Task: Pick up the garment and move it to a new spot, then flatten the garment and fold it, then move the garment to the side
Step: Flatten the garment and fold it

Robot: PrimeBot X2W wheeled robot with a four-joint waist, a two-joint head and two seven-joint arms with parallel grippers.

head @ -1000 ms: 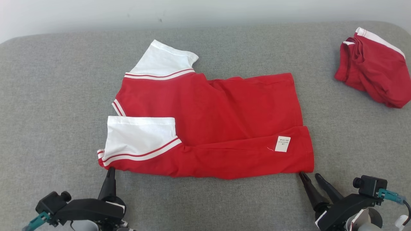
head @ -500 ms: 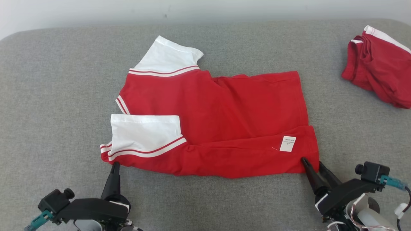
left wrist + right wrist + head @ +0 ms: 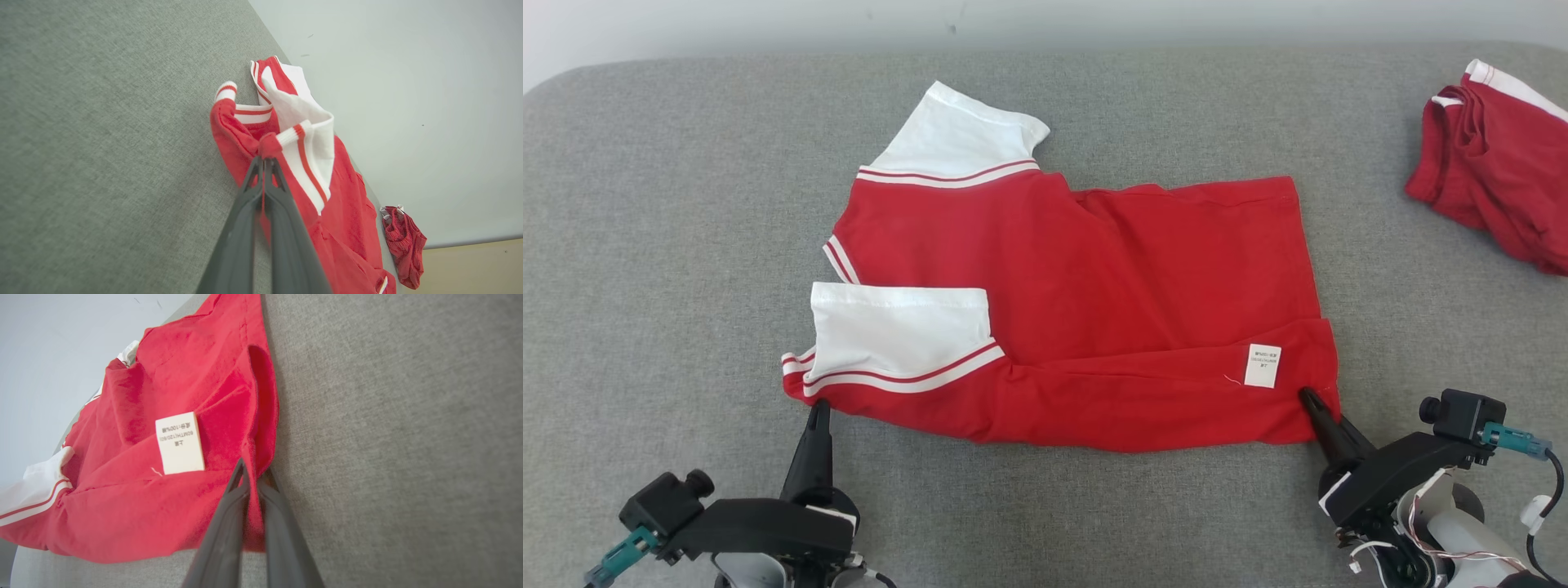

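Both pincers are pressed together on cloth. The left pincer (image 3: 818,408) pinches the garment (image 3: 1094,310) at its 7 o'clock corner, just below the striped white near sleeve (image 3: 898,339). The right pincer (image 3: 1308,398) pinches the hem corner at 5 o'clock, beside the white label (image 3: 1263,365). Each wrist view shows red fabric squeezed between that arm's fingers.

The garment lies spread at the middle of the grey cloth-covered desk (image 3: 670,245), fairly flat, with a few soft creases toward 1 o'clock. Its near long edge looks turned over, label side up, with the near sleeve laid inward, so I'd judge the placing done, the flattening still under way and no fold made yet. The far sleeve (image 3: 964,135) juts out at 11 o'clock, unfolded. The folds and the move to the side look left to do. A 2nd red garment (image 3: 1494,163) sits crumpled at 2 o'clock, well apart.
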